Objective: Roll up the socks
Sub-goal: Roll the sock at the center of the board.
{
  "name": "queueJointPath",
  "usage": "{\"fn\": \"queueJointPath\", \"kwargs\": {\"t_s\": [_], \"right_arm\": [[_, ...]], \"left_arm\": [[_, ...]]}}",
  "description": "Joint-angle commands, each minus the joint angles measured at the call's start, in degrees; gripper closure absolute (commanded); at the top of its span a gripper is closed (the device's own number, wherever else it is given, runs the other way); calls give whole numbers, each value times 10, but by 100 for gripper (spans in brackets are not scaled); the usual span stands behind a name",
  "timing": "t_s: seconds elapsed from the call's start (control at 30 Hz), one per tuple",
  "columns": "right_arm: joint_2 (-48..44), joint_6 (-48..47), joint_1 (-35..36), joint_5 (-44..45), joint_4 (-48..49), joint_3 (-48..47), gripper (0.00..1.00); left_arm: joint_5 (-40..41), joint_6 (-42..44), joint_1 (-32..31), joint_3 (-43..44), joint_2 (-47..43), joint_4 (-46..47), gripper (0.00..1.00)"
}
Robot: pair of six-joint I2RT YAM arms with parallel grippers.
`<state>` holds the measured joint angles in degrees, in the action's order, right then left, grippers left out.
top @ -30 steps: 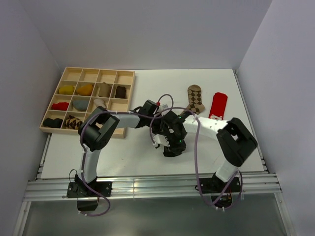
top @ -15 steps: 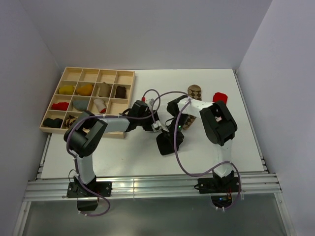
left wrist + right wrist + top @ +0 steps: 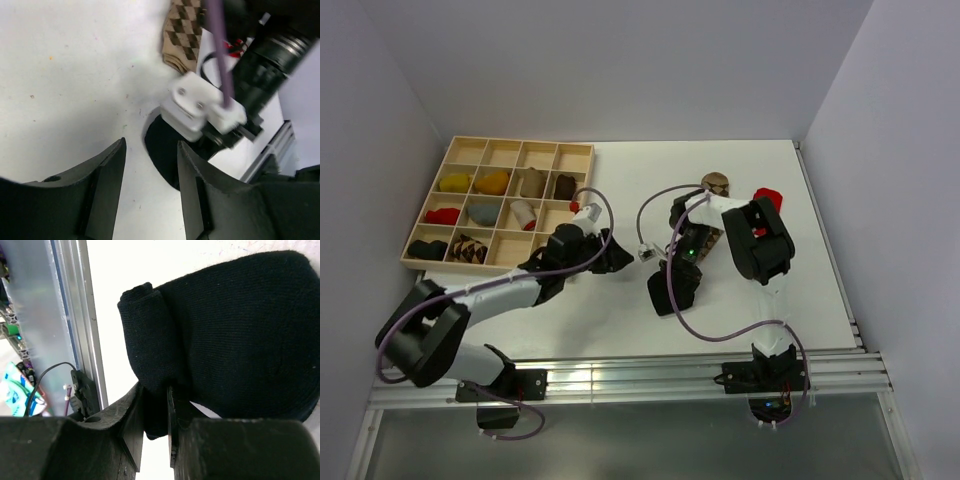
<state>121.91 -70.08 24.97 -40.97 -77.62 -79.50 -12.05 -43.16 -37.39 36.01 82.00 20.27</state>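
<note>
The black sock (image 3: 670, 292) lies on the white table in front of the arms, its near end folded over into a short roll (image 3: 150, 335). My right gripper (image 3: 156, 396) reaches down onto it and is shut on the rolled edge (image 3: 676, 272). My left gripper (image 3: 618, 258) hovers open just left of the black sock (image 3: 162, 152), with nothing between its fingers (image 3: 112, 165). The brown-and-tan argyle sock (image 3: 716, 186) lies behind, mostly hidden under the right arm, and shows at the top of the left wrist view (image 3: 182, 27). The red sock (image 3: 767, 194) peeks out at the far right.
A wooden compartment tray (image 3: 520, 142) stands at the back left, with small sock bundles in several cells. An aluminium rail (image 3: 620, 380) runs along the table's near edge, close to the black sock (image 3: 75, 315). Purple cables loop above both wrists.
My left gripper has opened and drawn back to the left, away from the black sock. The right arm has swung its elbow up and back and still grips the sock.
</note>
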Motion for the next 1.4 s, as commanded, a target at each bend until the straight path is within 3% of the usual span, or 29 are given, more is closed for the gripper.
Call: {"fn": "queueJointPath", "kwargs": {"t_s": [0.0, 0.07, 0.2, 0.33, 0.43, 0.7, 1.2, 1.37], "right_arm": [[19, 3, 3, 20, -28, -33, 75], [39, 5, 2, 22, -46, -46, 74], [61, 30, 3, 26, -49, -70, 73], [65, 44, 4, 25, -49, -74, 73], [65, 44, 3, 24, -46, -72, 73], [68, 44, 4, 26, -40, -62, 74], [79, 48, 4, 31, -39, -65, 76], [81, 49, 3, 34, -37, -63, 76]], "left_arm": [[51, 92, -34, -25, -58, 32, 49], [88, 157, -95, -18, -72, 12, 47], [145, 274, -210, 74, 9, -83, 43], [198, 331, -321, 139, 96, -129, 43], [257, 362, -363, 180, 154, -146, 43], [390, 405, -397, 187, 191, -131, 42], [404, 494, -399, 144, 187, -62, 44], [444, 543, -407, 131, 192, -24, 45]]}}
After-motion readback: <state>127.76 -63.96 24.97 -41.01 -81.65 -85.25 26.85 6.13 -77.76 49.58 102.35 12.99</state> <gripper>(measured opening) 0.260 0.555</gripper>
